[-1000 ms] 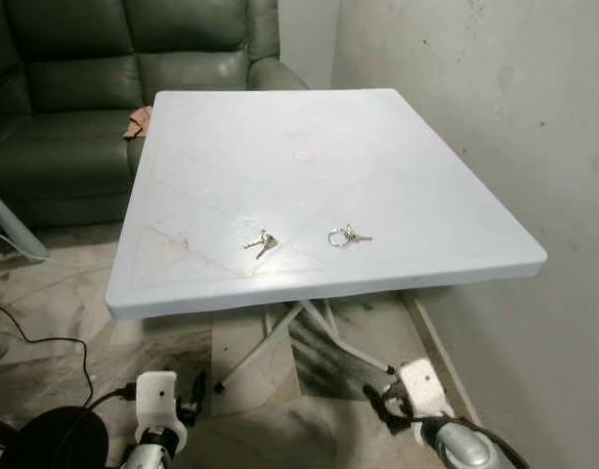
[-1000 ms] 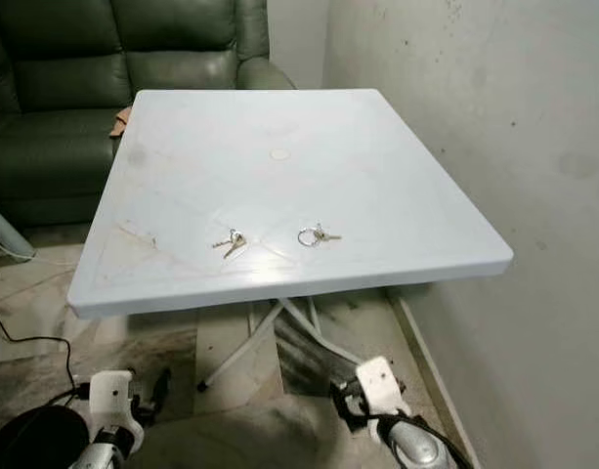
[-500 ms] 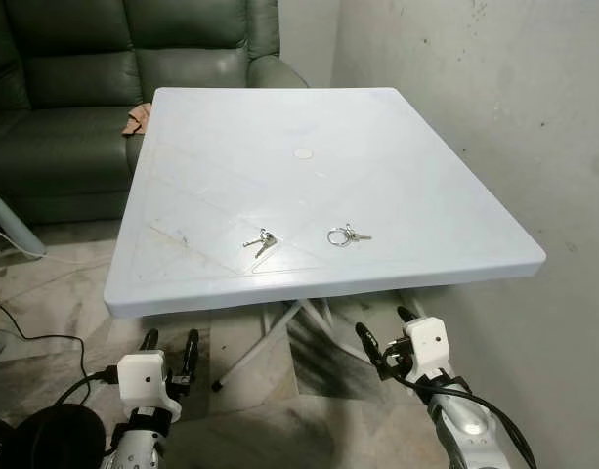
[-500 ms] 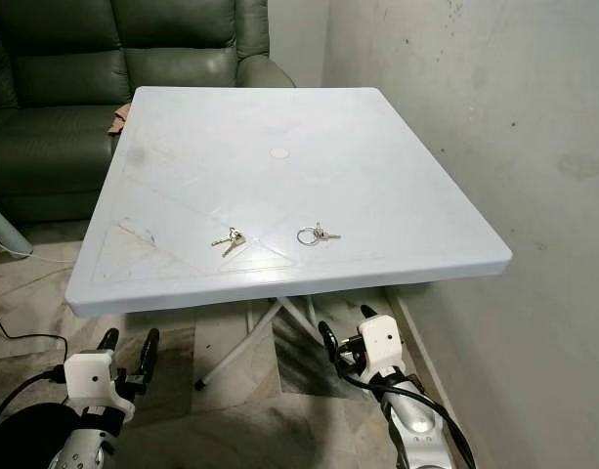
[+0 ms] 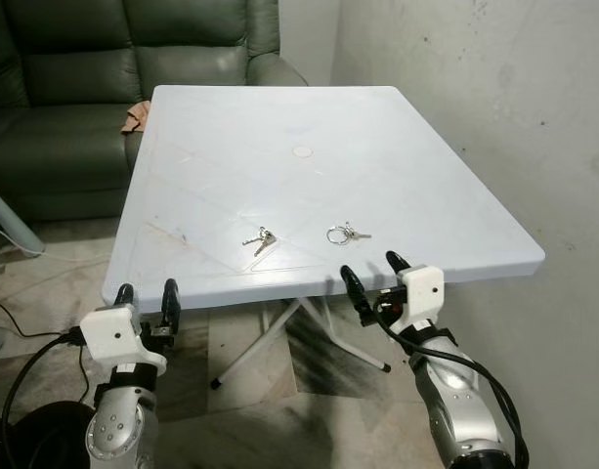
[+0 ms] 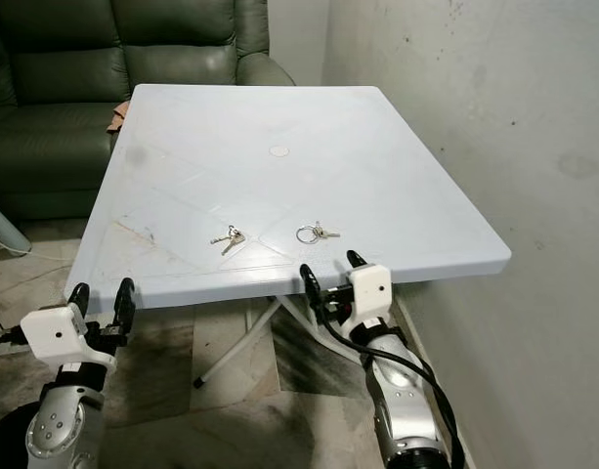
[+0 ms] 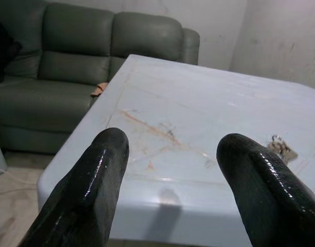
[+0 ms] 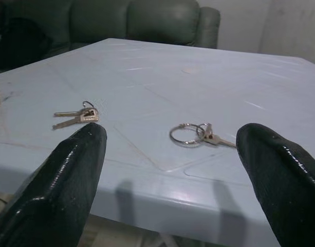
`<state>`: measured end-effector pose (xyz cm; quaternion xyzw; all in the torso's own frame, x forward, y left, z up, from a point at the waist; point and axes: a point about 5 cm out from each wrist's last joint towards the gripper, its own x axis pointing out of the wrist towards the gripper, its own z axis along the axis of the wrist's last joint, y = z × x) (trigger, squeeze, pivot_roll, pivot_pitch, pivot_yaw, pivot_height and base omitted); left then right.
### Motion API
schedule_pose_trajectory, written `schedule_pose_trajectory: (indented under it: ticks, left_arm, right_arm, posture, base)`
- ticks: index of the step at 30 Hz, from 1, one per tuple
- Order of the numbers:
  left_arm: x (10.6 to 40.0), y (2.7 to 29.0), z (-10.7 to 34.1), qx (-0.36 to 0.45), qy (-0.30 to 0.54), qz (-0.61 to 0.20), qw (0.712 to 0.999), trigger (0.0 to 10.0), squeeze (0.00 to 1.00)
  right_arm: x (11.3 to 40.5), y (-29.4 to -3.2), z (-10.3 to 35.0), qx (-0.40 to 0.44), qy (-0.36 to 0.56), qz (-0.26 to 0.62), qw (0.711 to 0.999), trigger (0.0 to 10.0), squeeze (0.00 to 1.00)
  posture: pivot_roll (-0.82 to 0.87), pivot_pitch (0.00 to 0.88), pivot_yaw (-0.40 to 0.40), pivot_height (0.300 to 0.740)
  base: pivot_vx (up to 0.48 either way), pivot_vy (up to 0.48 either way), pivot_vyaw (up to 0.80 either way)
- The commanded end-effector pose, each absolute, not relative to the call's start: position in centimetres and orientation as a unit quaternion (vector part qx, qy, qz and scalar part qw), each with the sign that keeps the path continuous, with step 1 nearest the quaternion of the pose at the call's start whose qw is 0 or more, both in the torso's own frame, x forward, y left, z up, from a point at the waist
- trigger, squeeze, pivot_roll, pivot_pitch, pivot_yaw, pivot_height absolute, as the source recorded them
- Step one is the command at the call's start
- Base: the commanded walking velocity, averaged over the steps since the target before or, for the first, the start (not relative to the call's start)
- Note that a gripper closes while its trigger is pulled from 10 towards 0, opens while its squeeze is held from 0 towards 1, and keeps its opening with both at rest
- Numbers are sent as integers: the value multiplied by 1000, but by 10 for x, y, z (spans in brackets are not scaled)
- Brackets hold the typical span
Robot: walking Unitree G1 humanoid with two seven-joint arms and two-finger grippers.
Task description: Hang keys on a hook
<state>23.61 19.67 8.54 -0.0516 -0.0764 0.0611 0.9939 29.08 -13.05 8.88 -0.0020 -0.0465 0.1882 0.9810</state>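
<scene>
the left gripper [image 5: 146, 298] sits at the near left corner of the white table [image 5: 406, 147], just short of its front edge, with its two black fingers [image 7: 90, 185] spread well apart and nothing between them. seen along those fingers in the left wrist view, the tabletop stretches away, a rusty stain [image 7: 147, 128] lies ahead of the gripper, and a small bunch of keys [image 7: 280, 148] lies farther on, beyond the far finger and well clear of it. behind the table stands a dark green sofa [image 5: 74, 88], with a small tan scrap [image 5: 135, 121] on its seat near the table's far left corner. on the tabletop ahead of the gap between the two arms lies that same small bunch of keys [image 5: 260, 240], and just beside it toward the right arm lies the keys on a ring [image 5: 345, 234], the two sets apart from each other. the right gripper [image 5: 372, 277] is raised at the table's front edge, directly before the keys on a ring, near them but not touching, its fingers [image 8: 70, 175] also spread wide and holding nothing. in the right wrist view the ring [image 8: 184, 134] lies flat on the table between the lines of the two fingers, the small bunch off toward one finger. a bare, marked wall [image 5: 494, 88] rises beside the right arm.
</scene>
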Motion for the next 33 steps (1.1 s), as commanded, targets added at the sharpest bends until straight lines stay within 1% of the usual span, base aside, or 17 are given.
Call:
schedule_pose_trajectory:
  ticks: [1, 13, 17, 33]
  left_arm:
    - [235, 198, 87, -53, -74, 66, 994, 10000, 0]
    - [228, 198, 84, -68, -17, 68, 995, 10000, 0]
    - [228, 197, 85, -64, -14, 65, 996, 10000, 0]
    - [228, 194, 87, -59, -1, 57, 997, 10000, 0]
  right_arm:
    - [291, -130, 91, -10, -45, 190, 981, 10000, 0]
    - [291, -129, 101, -24, -34, 199, 979, 10000, 0]
    - [290, -128, 102, -23, -29, 204, 978, 10000, 0]
    - [289, -124, 102, -20, -21, 212, 977, 10000, 0]
  posture:
    - [-48, 0, -46, 732]
    - [-38, 0, -57, 732]
    - [-38, 0, -57, 732]
    - [-34, 0, -60, 732]
  base:
    - [0, 0, 0]
    - [0, 0, 0]
    - [0, 0, 0]
    - [269, 0, 0]
